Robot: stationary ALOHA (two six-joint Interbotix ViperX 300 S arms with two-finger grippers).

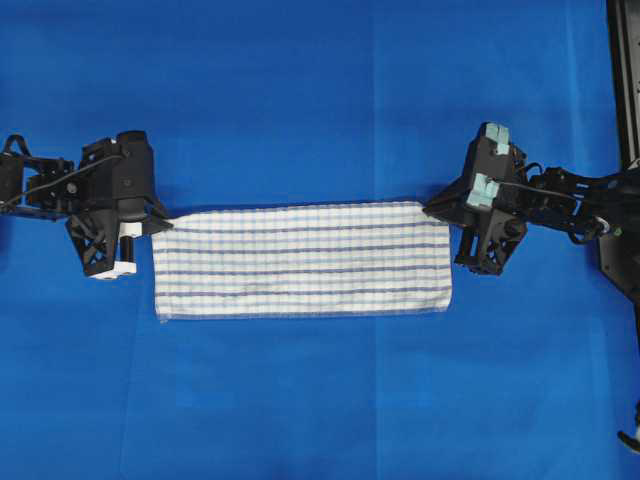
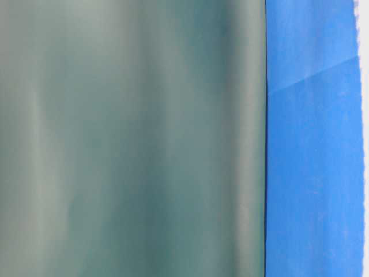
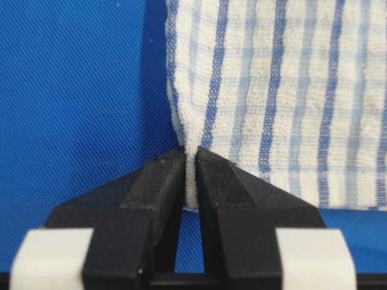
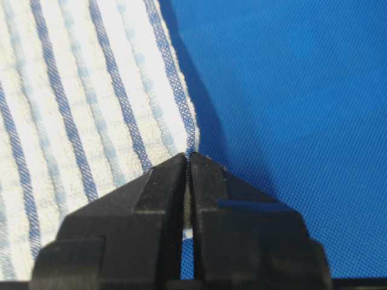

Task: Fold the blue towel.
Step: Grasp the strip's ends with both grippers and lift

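The blue towel [image 1: 300, 260], white with dark and pale blue stripes, lies as a long flat band across the middle of the blue covering. My left gripper [image 1: 158, 221] is shut on its far left corner; the left wrist view shows cloth [image 3: 278, 90] pinched between the black fingertips of the left gripper [image 3: 190, 158]. My right gripper [image 1: 432, 208] is shut on the far right corner. In the right wrist view the towel's striped edge [image 4: 91, 109] runs into the closed tips of the right gripper [image 4: 188, 158].
The blue table covering [image 1: 300, 100] spreads all round the towel. A black frame [image 1: 625, 70] stands along the right edge. The table-level view is mostly blocked by a blurred grey-green surface [image 2: 132, 138], with a strip of blue [image 2: 311, 173] at its right.
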